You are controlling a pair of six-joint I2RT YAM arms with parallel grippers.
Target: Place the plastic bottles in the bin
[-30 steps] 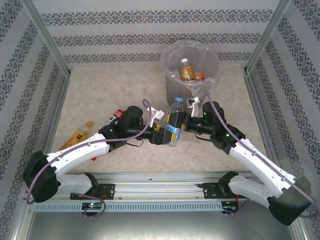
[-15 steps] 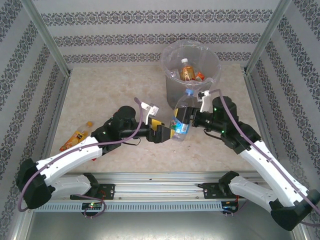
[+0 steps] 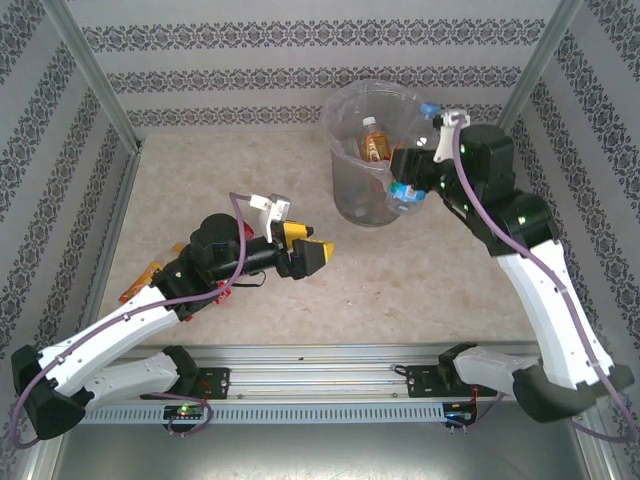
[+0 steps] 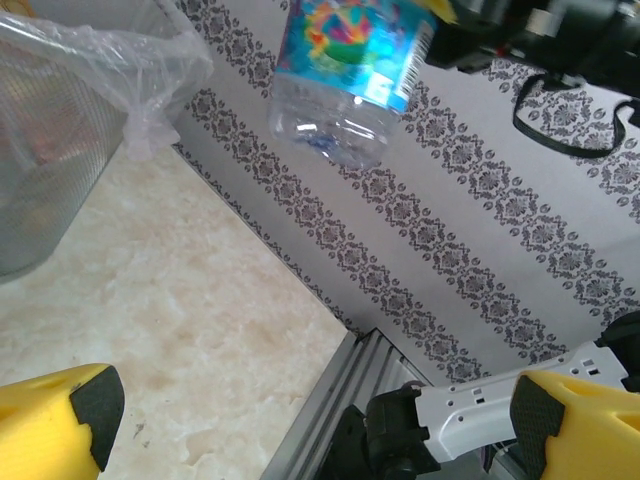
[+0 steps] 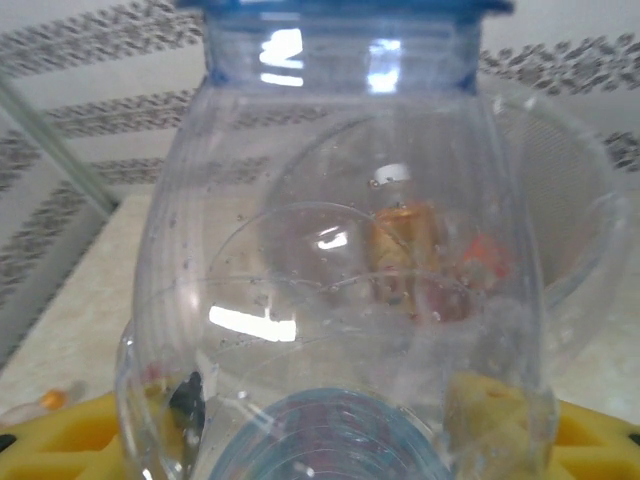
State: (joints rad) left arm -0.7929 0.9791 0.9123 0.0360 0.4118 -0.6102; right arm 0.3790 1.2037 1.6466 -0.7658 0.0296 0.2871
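Observation:
My right gripper [image 3: 412,172] is shut on a clear bottle with a blue label [image 3: 404,192] and holds it up against the right rim of the grey bin [image 3: 345,185]. Its blue cap [image 3: 430,108] points up and away. From the left wrist this bottle [image 4: 345,60] hangs high in the air beside the bin [image 4: 50,150]. The right wrist looks through the bottle [image 5: 340,250] into the bin. An orange-brown bottle [image 3: 373,140] lies inside the bin. My left gripper [image 3: 312,255] is open and holds nothing, high over the table. An orange bottle [image 3: 140,281] lies at the left, partly under my left arm.
A bit of red [image 3: 222,289] peeks out beside my left arm. Patterned walls and metal posts close in the table on three sides. The bin's plastic liner [image 4: 150,90] bunches over its rim. The table's right edge rail [image 4: 330,400] runs below the wall.
The left gripper let go of the blue-label bottle and drew back to the left. The right arm carried the bottle up and back from the table's middle to the bin's rim.

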